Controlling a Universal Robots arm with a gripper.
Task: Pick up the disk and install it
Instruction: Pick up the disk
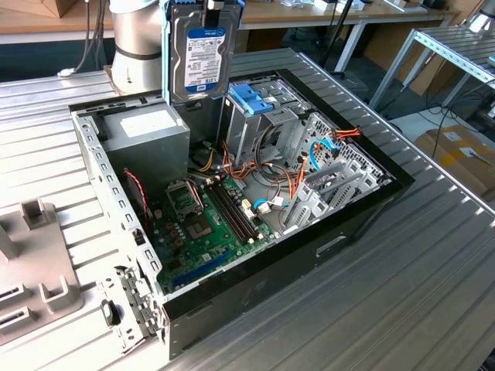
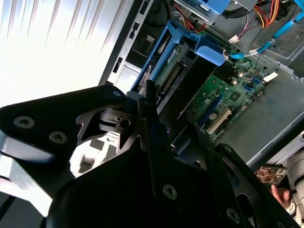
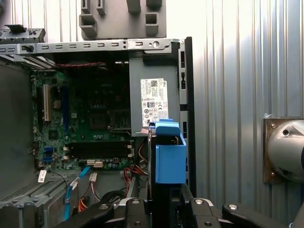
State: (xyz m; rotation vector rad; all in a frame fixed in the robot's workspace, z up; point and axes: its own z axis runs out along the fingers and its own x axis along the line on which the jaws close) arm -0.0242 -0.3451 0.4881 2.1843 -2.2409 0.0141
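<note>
Overhead, the tool (image 3: 161,203) is clamped on the disk (image 1: 199,50), its jaws narrow against either side of the drive's light-blue frame in the first wrist view. In the exterior view the disk hangs upright at twelve o'clock, label showing. It is in the air above the open computer case (image 1: 255,297), over the grey power supply (image 1: 147,135), at ten o'clock from the blue-topped drive cage (image 1: 251,104). The case rests on the ribbed metal table (image 1: 418,294).

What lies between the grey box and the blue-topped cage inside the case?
Orange cables, seen in the exterior view; the disk hangs upright above them.
</note>
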